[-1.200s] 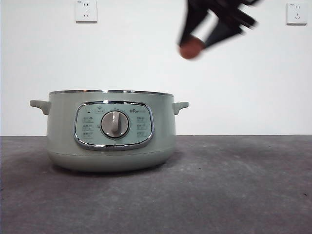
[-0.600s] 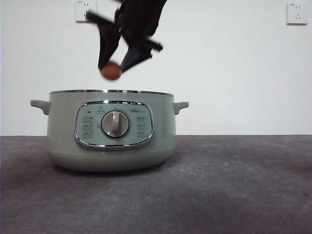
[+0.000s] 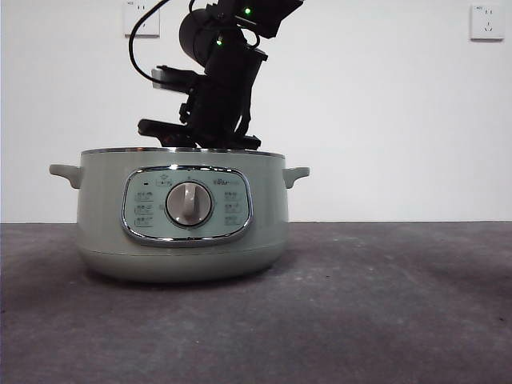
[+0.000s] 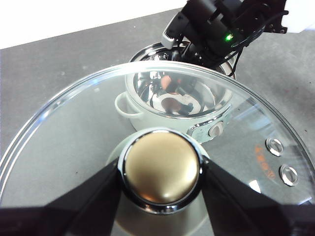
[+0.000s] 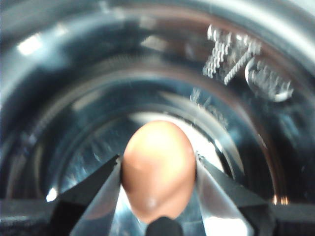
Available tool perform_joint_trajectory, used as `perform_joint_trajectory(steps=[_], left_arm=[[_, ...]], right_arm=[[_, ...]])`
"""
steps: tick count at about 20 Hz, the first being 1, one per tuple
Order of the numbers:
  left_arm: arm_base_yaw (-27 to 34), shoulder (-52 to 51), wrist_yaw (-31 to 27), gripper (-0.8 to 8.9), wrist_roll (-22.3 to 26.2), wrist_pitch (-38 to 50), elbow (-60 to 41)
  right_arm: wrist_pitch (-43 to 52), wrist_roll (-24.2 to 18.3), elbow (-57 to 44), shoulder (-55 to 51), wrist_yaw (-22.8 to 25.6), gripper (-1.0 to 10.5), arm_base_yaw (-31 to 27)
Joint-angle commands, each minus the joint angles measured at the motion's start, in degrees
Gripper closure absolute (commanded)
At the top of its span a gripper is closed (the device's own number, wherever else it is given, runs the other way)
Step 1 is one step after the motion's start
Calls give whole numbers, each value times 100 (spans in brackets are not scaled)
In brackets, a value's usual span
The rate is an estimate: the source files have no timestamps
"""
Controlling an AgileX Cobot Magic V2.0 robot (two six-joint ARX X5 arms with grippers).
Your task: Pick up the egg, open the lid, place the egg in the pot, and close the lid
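The pale green pot (image 3: 182,216) stands open on the table. My right arm (image 3: 220,88) reaches down into it from above, and the pot's rim hides the gripper in the front view. In the right wrist view my right gripper (image 5: 158,173) is shut on the reddish-brown egg (image 5: 158,169), low inside the pot's shiny steel bowl (image 5: 236,98). My left gripper (image 4: 161,169) is shut on the lid's knob (image 4: 161,166) and holds the glass lid (image 4: 74,123) high above the pot (image 4: 129,105). The right arm (image 4: 221,24) shows beyond the lid.
Dark grey tabletop (image 3: 384,304) runs in front of and beside the pot. A white wall with two sockets (image 3: 142,18) stands behind. The pot's side handles (image 3: 297,174) stick out at both sides.
My right arm has carried the egg left from the upper right, over the pot, and down into it. The egg is now below the rim, hidden in the front view.
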Motion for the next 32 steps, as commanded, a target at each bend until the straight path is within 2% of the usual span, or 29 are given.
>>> perform_joint_trajectory(steps=[1, 6, 7, 9, 10, 14, 18, 20, 23, 25, 28, 32], left_arm=[[11, -63, 2, 822, 70, 236, 44], [11, -63, 2, 822, 70, 236, 44], [11, -63, 2, 822, 70, 236, 44], [11, -63, 2, 822, 70, 236, 42], [13, -61, 2, 822, 70, 238, 42], [13, -61, 0, 822, 70, 247, 44], [11, -55, 2, 822, 74, 424, 44], [11, -13, 4, 822, 90, 494, 44], [11, 131, 92, 822, 181, 664, 44], [11, 254, 435, 822, 184, 914, 44], [11, 557, 660, 822, 295, 1147, 42], [7, 1121, 776, 822, 540, 1532, 42]], right_arm=[[-140, -114, 26, 203, 11, 959, 31], [-275, -188, 24, 289, 42, 958, 37], [-269, -186, 24, 289, -4, 911, 39], [-302, -142, 28, 269, 2, 646, 37], [-304, -96, 28, 232, 0, 592, 37], [-739, -52, 614, 101, -24, 593, 37], [-1956, -39, 1834, -260, 31, 604, 22], [-2437, 22, 2083, -697, 66, 604, -155], [-3049, 55, 2083, -1475, 39, 604, -442], [-3359, 50, 2070, -1821, -20, 604, -540], [-3359, 48, 1945, -2391, -321, 610, -629], [-3364, 13, 1106, -3405, -321, 609, -629]])
